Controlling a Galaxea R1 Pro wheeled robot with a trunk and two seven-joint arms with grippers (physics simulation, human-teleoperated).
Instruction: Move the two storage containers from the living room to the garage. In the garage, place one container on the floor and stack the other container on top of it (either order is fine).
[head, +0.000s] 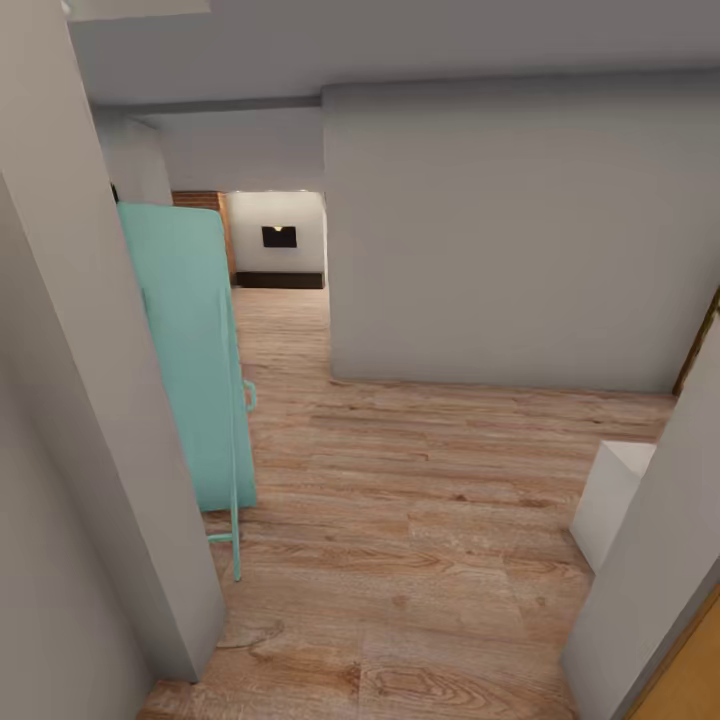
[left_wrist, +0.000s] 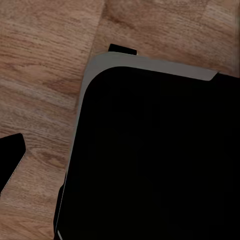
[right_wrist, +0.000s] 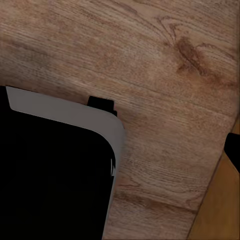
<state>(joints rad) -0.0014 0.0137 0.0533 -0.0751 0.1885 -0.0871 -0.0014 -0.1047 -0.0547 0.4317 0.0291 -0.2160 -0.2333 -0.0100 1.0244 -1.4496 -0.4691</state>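
The two storage containers are out of view. I stand in a hallway with a light wood plank floor (head: 420, 500) and grey walls. Both wrist views look straight down at my black base with its grey rim (left_wrist: 160, 160) (right_wrist: 50, 175) above the planks. A dark piece (left_wrist: 10, 160) juts in at the edge of the left wrist view, and a similar one (right_wrist: 234, 150) at the edge of the right wrist view. Neither tells me how the fingers stand.
A teal floor mirror stands on the left, behind a grey wall corner (head: 90, 450). A grey wall (head: 500, 240) blocks the way ahead on the right. A passage runs on to a far room (head: 279, 237). A white block (head: 610, 500) and an orange-brown panel (head: 690, 670) sit at the right.
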